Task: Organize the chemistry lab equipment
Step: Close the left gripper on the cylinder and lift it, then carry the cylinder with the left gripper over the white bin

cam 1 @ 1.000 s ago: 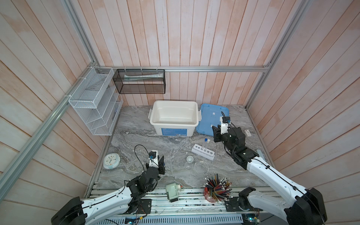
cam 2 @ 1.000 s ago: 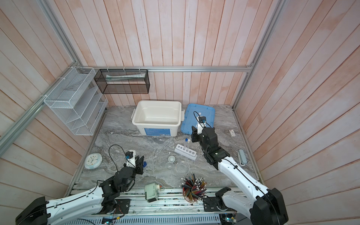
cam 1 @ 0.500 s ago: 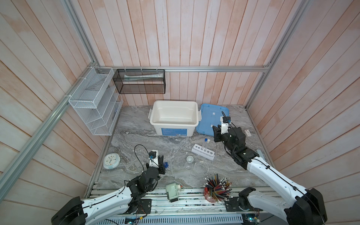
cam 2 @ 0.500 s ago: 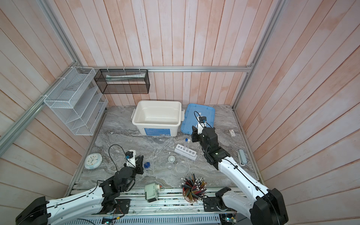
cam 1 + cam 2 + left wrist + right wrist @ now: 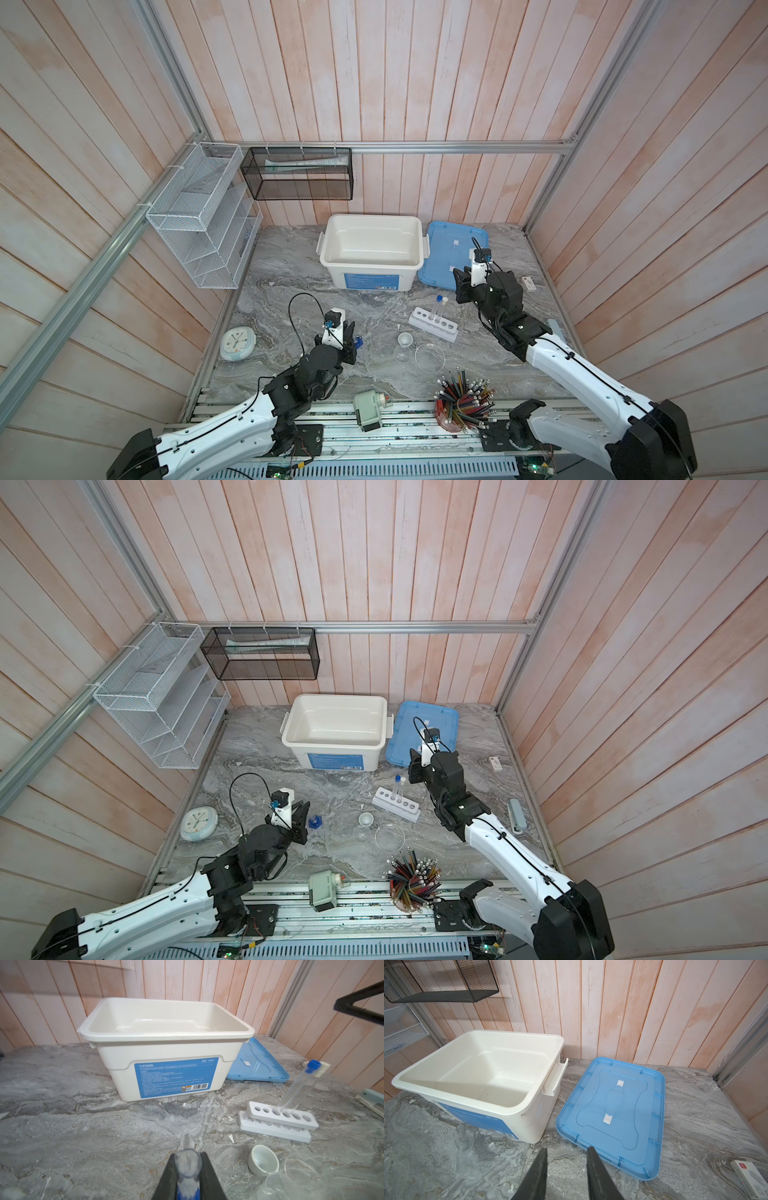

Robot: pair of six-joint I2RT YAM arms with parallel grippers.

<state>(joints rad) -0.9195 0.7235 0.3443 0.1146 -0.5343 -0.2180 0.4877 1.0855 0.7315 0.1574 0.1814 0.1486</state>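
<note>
In the lower left of both top views, the left gripper [image 5: 188,1158] is clamped on the small cylinder [image 5: 316,821]. The left wrist view shows both jaws pressing its clear wall, with the blue base low between them. That hold should keep it upright for carrying. Whether the base has left the table I cannot tell.

At upper centre the white box [image 5: 371,216] stands open and empty, probably where the lab things belong. At lower centre the tiny cup [image 5: 405,339] and 2 clear dishes [image 5: 429,356] lie loose and close together on the table.

Just right of centre, the rack [image 5: 432,329] holds the blue-capped tube [image 5: 295,1088] and the white-capped tube [image 5: 305,1093] in neighbouring holes, leaning slightly.

Further right, the right gripper [image 5: 566,1148] hovers with its jaws apart and empty, near the blue lid [image 5: 612,1105]. The lid lies flat beside the box, leaving the box mouth free.
</note>
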